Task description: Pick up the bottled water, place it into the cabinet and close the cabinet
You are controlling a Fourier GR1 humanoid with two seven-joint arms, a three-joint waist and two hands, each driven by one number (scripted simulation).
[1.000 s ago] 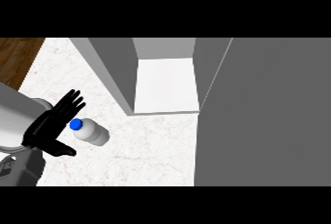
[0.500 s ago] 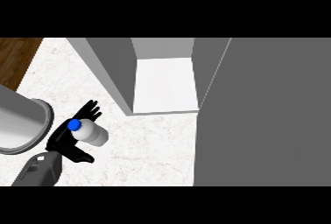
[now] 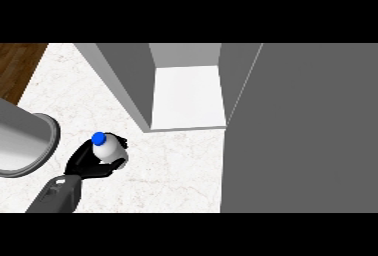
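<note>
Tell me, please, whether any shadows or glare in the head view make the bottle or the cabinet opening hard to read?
Head view: no glare; light is flat and even. The bottled water reads plainly, blue cap up, the left hand curled round it. The cabinet opening shows bright white, its side walls a darker grey. No cast shadows on the counter.

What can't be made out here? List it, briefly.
Bottle, lower part: head view, hidden by the left hand curled round it.
Whether the bottle is off the counter: the steep downward view does not tell.
Right hand: outside the view.
Cabinet, upper part: cut off by the top edge.
</note>
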